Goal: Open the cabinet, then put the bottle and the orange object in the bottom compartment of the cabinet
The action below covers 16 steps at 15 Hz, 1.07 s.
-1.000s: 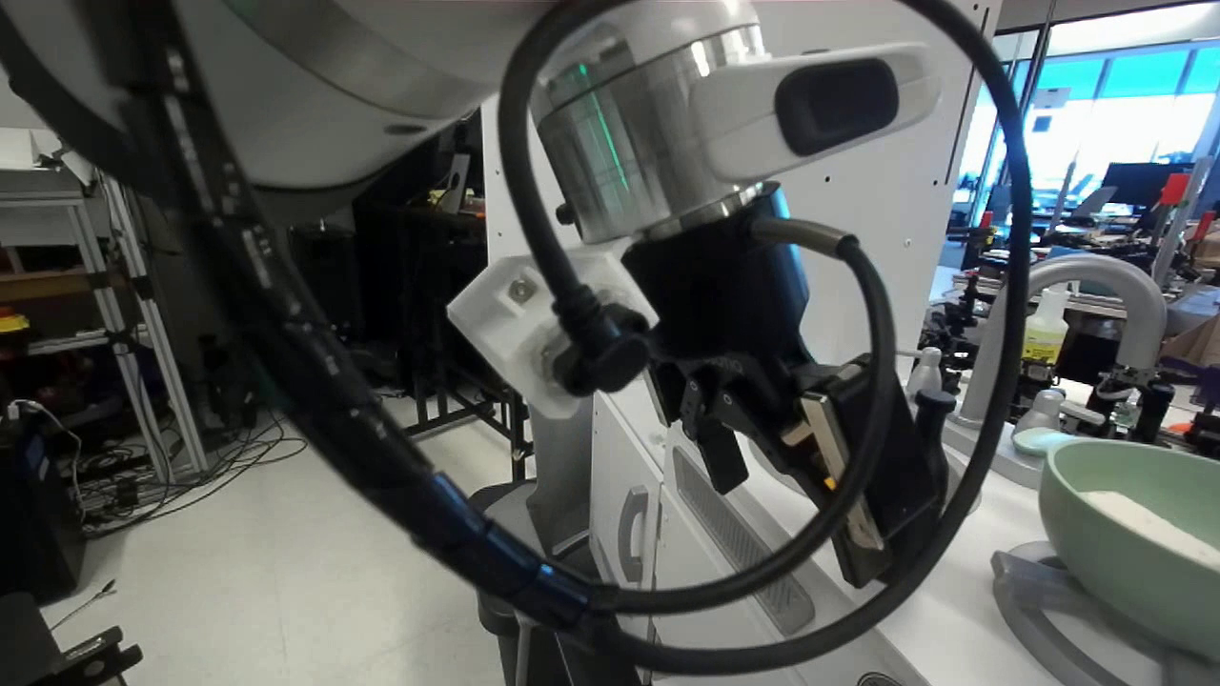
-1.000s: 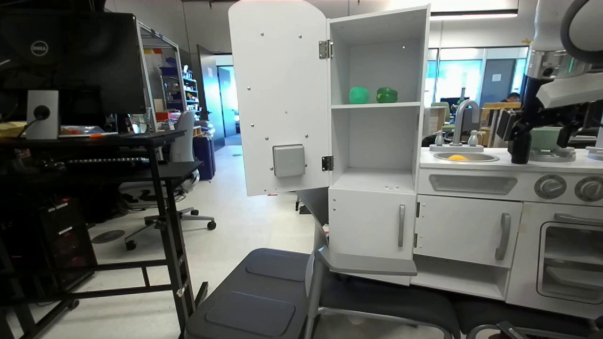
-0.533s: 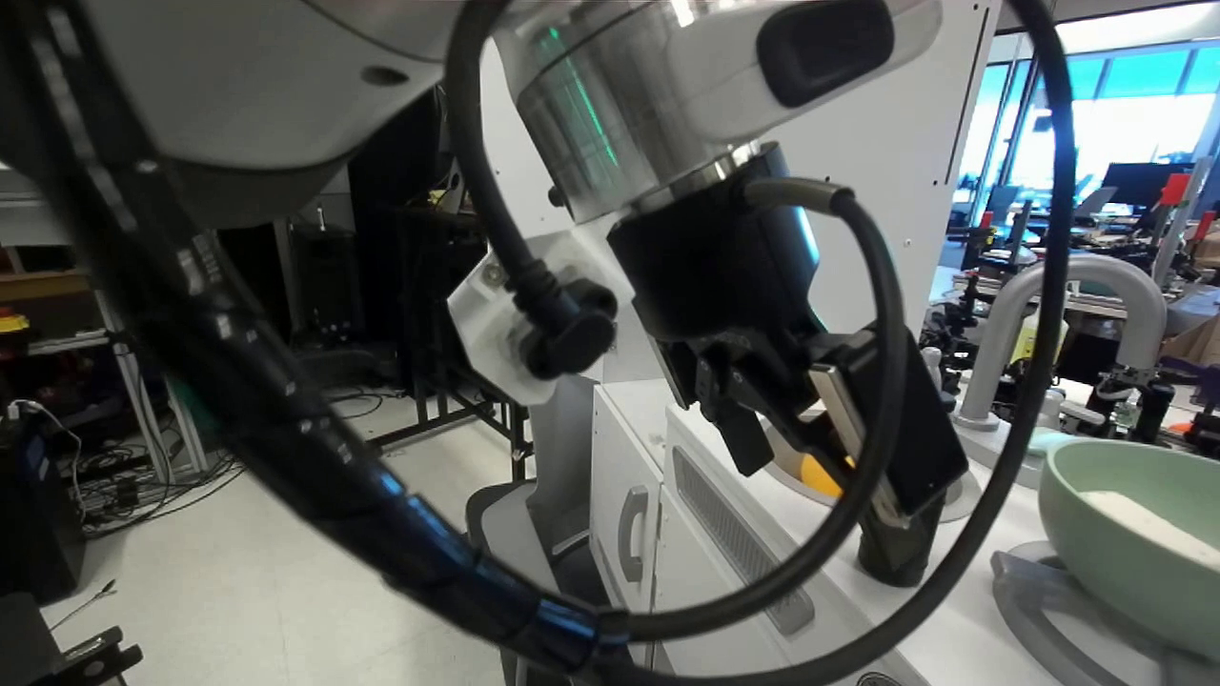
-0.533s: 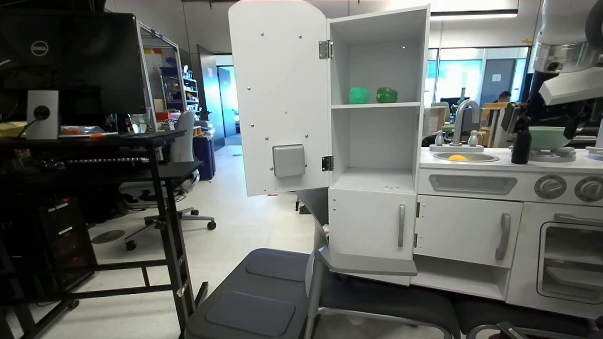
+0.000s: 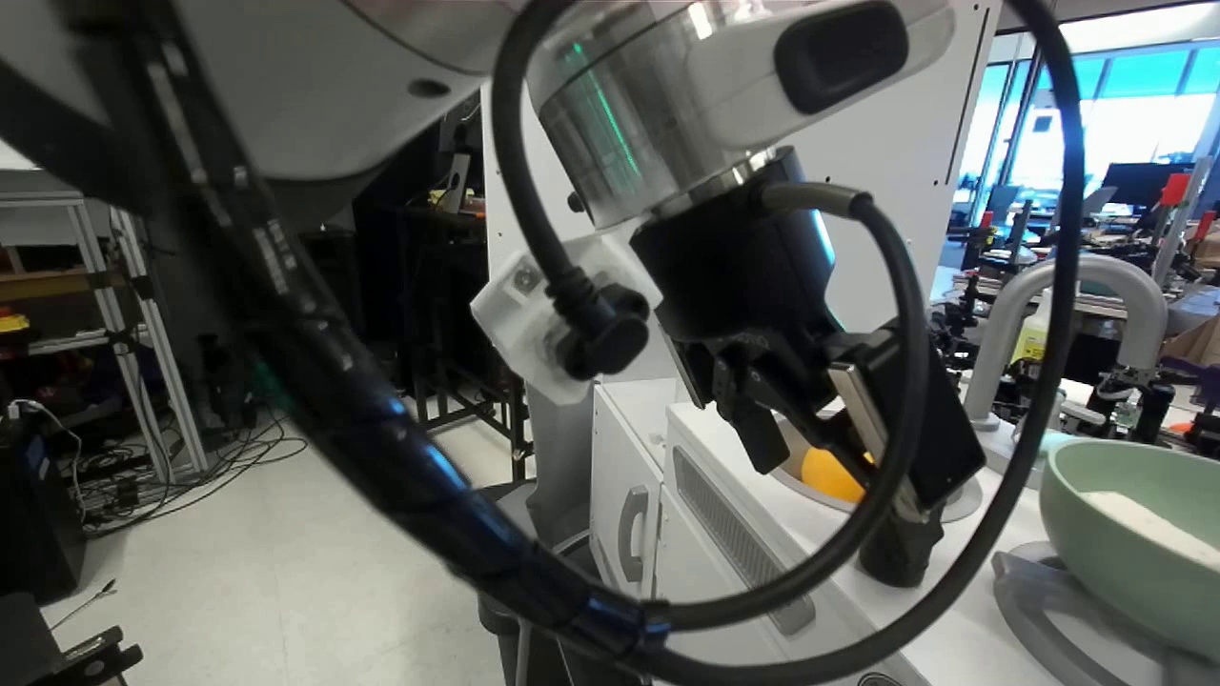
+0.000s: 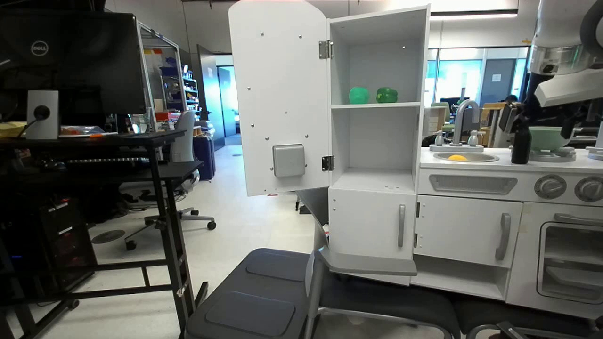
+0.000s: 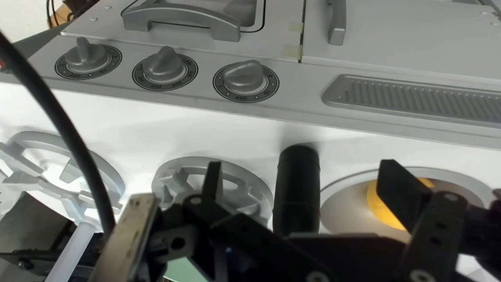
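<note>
The cabinet (image 6: 381,66) stands open, upper centre in an exterior view. The jaws, spread wide and empty, have just shifted, likely lining up to grasp, baring more of the bottle (image 5: 901,551), lower right in an exterior view; the orange (image 5: 827,474) lies left of it.

In both exterior views a pale, smooth floor (image 6: 254,216) is shown, flanked in an exterior view by a black desk (image 6: 122,141) on which a large monitor (image 6: 85,70) is set with its back turned, while a grey office chair (image 6: 183,136) on castors is partly hidden behind. The back of the room is closed off by a grey-white wall (image 6: 207,26), an open door (image 6: 211,89) and bright, blue-tinted windows (image 6: 454,77) topped by a lit strip lamp (image 6: 473,16); black-seated chairs (image 6: 386,301) are set side by side in the foreground. In an exterior view, metal shelving (image 5: 38,198) and tall panes (image 5: 1168,90) are seen at opposite edges.
</note>
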Available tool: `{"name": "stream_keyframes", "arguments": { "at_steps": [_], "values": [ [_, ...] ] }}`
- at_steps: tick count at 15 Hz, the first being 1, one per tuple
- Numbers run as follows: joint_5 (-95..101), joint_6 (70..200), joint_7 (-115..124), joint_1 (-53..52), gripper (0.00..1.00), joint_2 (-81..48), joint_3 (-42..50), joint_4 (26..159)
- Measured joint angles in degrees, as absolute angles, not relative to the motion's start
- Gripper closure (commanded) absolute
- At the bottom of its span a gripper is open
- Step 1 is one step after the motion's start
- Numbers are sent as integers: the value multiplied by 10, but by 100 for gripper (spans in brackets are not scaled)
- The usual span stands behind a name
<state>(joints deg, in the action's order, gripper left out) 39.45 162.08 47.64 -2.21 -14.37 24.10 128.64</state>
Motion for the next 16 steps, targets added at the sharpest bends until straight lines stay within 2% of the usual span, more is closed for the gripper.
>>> {"name": "stream_keyframes", "arguments": {
  "at_steps": [16],
  "values": [
    [370,1621,473,-18,0,-237,228,1190]
  ]
}}
